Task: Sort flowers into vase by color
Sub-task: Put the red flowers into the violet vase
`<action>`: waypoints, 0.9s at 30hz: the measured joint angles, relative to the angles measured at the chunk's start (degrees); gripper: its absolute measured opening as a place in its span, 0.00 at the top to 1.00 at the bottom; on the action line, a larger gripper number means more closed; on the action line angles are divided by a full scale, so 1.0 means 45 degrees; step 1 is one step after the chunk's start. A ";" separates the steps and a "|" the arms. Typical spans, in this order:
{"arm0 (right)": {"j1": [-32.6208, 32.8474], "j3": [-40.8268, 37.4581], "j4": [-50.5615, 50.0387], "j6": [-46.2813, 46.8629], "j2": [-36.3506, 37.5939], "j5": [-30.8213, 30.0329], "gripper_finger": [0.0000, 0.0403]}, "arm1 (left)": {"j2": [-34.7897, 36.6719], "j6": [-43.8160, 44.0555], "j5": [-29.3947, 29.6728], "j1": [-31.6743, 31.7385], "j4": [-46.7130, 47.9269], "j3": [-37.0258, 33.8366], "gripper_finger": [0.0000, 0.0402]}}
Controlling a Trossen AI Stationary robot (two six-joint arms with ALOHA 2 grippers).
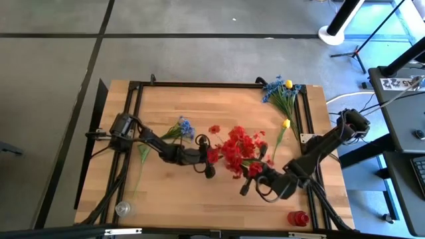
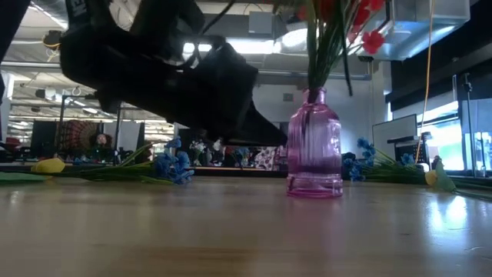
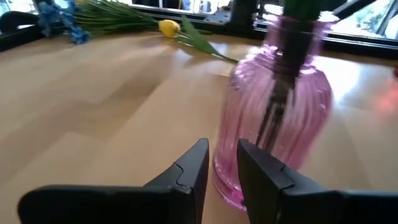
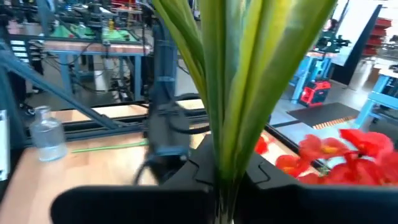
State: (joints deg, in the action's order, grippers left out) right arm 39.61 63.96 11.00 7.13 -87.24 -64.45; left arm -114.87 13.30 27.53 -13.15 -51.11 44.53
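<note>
With the right gripper (image 4: 219,180) clamping shut on green stems of the red artificial flowers (image 1: 238,151) over the pink ribbed glass vase (image 3: 273,106) mid-bench, the slightly parted, empty left gripper (image 3: 222,171) is risking tipping it.

The left arm reaches in from the left side, bent at the elbow, its forearm running toward the middle. Its hand (image 1: 210,167) sits low, fingers (image 3: 186,174) parted by a narrow gap with nothing between them. The right arm comes in from the right side and folds back toward the centre, its wrist nearly level. Its hand (image 1: 247,188) is clamped tight, fingers (image 4: 186,168) pressed on a bundle of green stems.
</note>
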 joint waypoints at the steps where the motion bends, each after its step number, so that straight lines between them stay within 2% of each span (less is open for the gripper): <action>1: -0.0104 0.0000 0.0005 -0.0019 0.0000 0.0032 0.97 | 0.0000 0.0028 0.0075 -0.0156 0.0000 0.0000 0.80; 6: -0.0348 0.0000 0.0472 -0.0331 0.0000 0.0236 0.97 | 0.0000 0.0243 0.0453 -0.0849 0.0000 -0.0001 0.80; 11: -0.0309 0.0000 0.2367 -0.2370 0.0000 0.0246 0.96 | 0.0000 0.0258 0.1101 -0.1145 0.0000 0.0000 0.80; 17: -0.0579 0.0013 0.3338 -0.4153 -0.0045 0.2012 0.98 | 0.0000 0.0258 0.1180 -0.1159 -0.0182 0.0000 0.80; 21: -0.0818 0.0015 0.3237 -0.4397 -0.0094 0.2103 0.97 | 0.0000 0.0258 0.1194 -0.1298 -0.0223 0.0000 0.80; 27: -0.0934 -0.1128 0.4949 -0.4357 -0.0219 0.1576 0.98 | 0.0000 0.0258 0.1432 -0.1508 -0.0214 0.0000 0.80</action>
State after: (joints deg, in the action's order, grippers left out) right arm 35.41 58.89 33.27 -12.48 -88.23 -57.36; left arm -114.87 14.46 33.98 -19.94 -52.07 44.53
